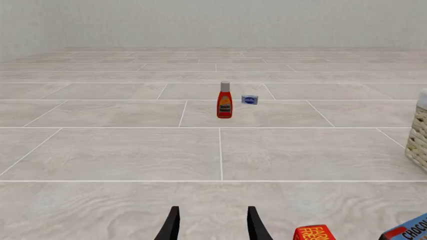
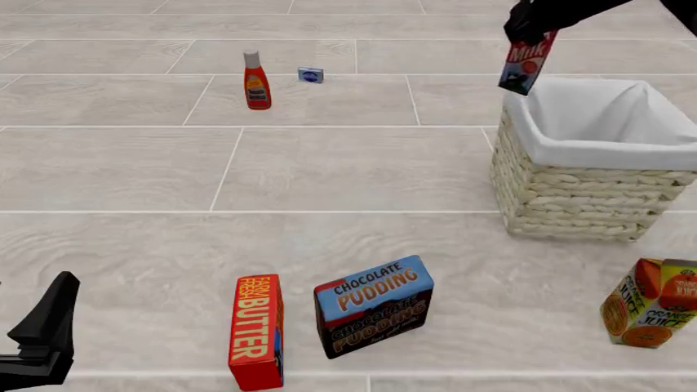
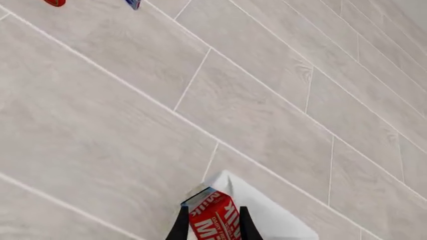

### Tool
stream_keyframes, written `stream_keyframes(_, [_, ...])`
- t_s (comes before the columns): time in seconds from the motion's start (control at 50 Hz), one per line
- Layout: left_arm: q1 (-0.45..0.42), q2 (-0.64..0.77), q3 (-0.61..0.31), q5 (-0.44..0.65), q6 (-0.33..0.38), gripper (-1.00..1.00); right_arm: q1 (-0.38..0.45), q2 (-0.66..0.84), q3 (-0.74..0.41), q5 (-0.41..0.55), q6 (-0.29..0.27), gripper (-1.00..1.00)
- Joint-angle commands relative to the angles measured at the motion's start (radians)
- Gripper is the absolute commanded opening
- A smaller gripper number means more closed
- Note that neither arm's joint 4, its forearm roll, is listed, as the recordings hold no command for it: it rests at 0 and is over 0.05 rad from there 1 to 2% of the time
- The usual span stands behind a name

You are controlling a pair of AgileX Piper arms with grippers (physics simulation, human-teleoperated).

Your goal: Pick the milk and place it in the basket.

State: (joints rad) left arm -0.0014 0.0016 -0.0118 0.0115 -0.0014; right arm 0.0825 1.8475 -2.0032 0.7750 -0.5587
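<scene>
Milk (image 2: 525, 65): held aloft in the right gripper (image 2: 527, 31), tilted, gabled top up in the fingers, dark blue base hanging lowest.
Long axis: leaning off vertical, base swung toward the left of the front view.
Right gripper state: clamped narrow on the carton's upper part; the right wrist view shows both fingers flanking the red carton (image 3: 215, 217).
Basket (image 2: 588, 159): sits on the floor at the right, white liner open upward.
Key relation: carton hangs above the basket's far-left corner, at the rim rather than over the middle (the wrist view shows the liner corner (image 3: 257, 210) just beneath the base).
Next move, as a judgement: carry the carton nearer and rightward over the opening, then lower and release; dropping here risks clipping the rim.
Left gripper (image 1: 212, 226): low at the near-left, fingers apart, holding nothing, well apart from the basket.
Nearer arm: right, plainly.
Bystanders: ketchup bottle (image 2: 257, 80), butter box (image 2: 257, 331), pudding box (image 2: 374, 305), orange juice carton (image 2: 651, 302).
</scene>
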Motion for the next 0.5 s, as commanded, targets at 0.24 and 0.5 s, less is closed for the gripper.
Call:
stream_keyframes(0.24, [0.000, 0.000, 0.000, 0.000, 0.000, 1.00, -0.098, -0.034, 0.051, -0.018, -0.009, -1.00])
stream_keyframes(0.5, [0.000, 0.000, 0.000, 0.000, 0.000, 1.00, -0.129, -0.043, 0.102, -0.045, -0.003, -1.00])
